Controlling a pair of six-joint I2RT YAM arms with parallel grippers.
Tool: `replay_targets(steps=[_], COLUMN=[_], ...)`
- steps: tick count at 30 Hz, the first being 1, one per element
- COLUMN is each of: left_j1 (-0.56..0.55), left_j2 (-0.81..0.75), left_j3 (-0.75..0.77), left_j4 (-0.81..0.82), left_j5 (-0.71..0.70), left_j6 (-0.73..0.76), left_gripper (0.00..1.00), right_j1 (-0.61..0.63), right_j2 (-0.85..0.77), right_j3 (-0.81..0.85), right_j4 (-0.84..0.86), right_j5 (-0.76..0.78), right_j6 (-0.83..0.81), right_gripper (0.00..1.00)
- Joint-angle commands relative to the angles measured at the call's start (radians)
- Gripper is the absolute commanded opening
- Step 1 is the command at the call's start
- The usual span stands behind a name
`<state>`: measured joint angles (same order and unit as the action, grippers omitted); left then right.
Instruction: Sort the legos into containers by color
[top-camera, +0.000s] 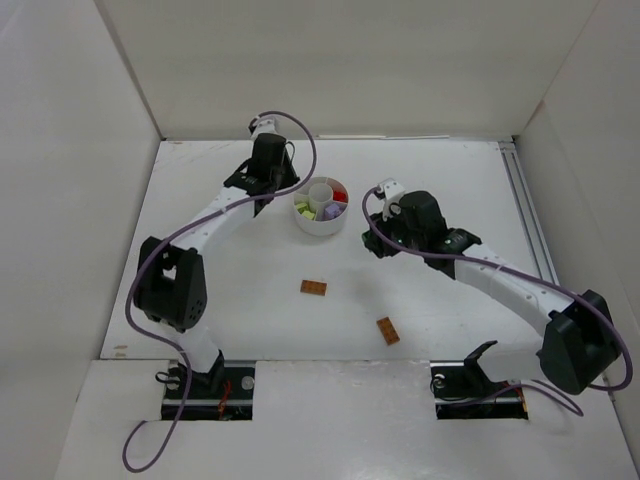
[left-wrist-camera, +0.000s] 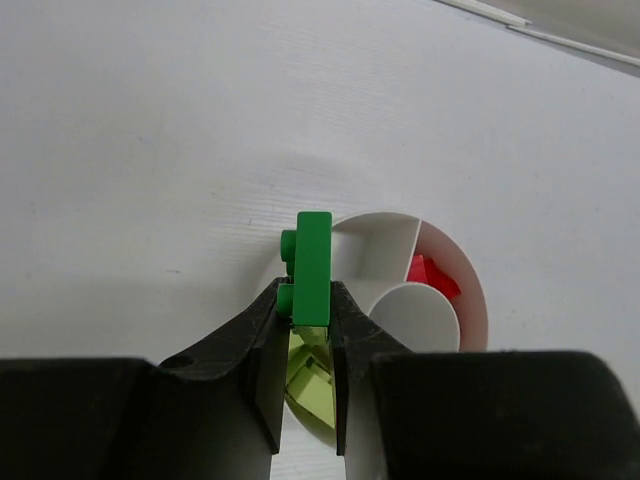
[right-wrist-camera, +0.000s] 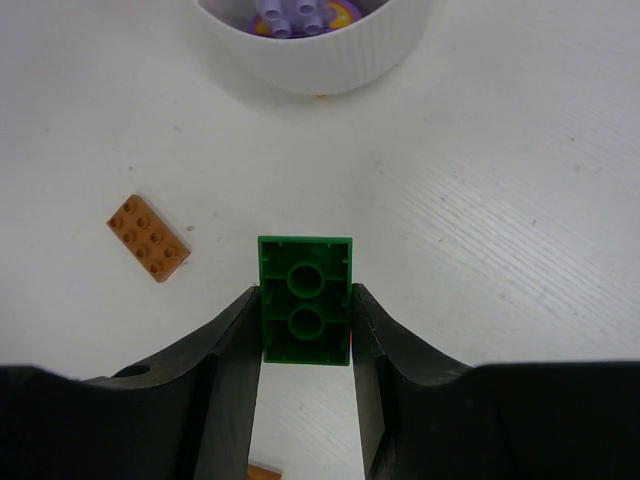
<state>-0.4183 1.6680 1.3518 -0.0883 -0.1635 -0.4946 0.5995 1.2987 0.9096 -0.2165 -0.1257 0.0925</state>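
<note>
The flat white table (top-camera: 250, 320) lies under both my arms; the small round white plastic dish (top-camera: 320, 226) with low walls, wedge compartments and a central cup sits on it between my two hands.

My left gripper (left-wrist-camera: 305, 305) hangs over the near edge of that dish (left-wrist-camera: 370, 250), its jaws clenched on an edge-on green plastic brick (left-wrist-camera: 313, 265) that stands up between the fingertips with its studs to my left. Just beneath my fingers is a wedge holding pale yellow-green plastic bricks (left-wrist-camera: 310, 385); past the fingertips is a wedge with a white floor. To the right of that, beyond the round white central cup (left-wrist-camera: 415, 315), a small red plastic brick (left-wrist-camera: 430, 275) lies in its own wedge.

My right gripper (right-wrist-camera: 305, 300) is well apart from the dish (right-wrist-camera: 320, 60), which stands straight ahead of the fingertips; its jaws grasp a hollow-side-up green plastic brick (right-wrist-camera: 305, 290) by the long sides, the two round sockets facing my camera. This brick is held clear of the table. Light purple studded bricks (right-wrist-camera: 295, 15) show over the dish wall ahead. An orange-brown studded plastic brick (right-wrist-camera: 148, 237) lies studs up on the table, ahead and to the left of my right fingers; a second orange-brown brick (top-camera: 387, 330) lies nearer my bases, apart from the first.
</note>
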Motion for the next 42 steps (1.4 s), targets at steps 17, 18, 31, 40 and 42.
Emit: replay_targets(steps=[17,18,31,40,42], left_j1=[-0.005,-0.005,-0.028,-0.028,-0.028], left_j2=[0.220,0.220,0.243,0.167,0.130], left_j3=[0.153,0.162,0.190,0.158,0.158], left_j4=[0.019,0.019,-0.013,-0.013,-0.022], left_j5=[0.131,0.131,0.050,0.050,0.050], left_j6=[0.116,0.116,0.105,0.105,0.105], left_gripper=[0.00,0.00,0.30,0.35,0.39], right_j1=[-0.116,-0.116,-0.125,-0.125,-0.125], right_j2=[0.054,0.054,0.036,0.027,0.027], right_j3=[0.086,0.086,0.058,0.097,0.117], right_j4=[-0.004,-0.004,-0.004,-0.004,0.017], right_j5=[-0.035,-0.035,-0.045,-0.054,-0.077], right_j6=[-0.059,-0.059,-0.059,-0.068,-0.086], right_gripper=[0.22,0.22,0.22,0.22,0.22])
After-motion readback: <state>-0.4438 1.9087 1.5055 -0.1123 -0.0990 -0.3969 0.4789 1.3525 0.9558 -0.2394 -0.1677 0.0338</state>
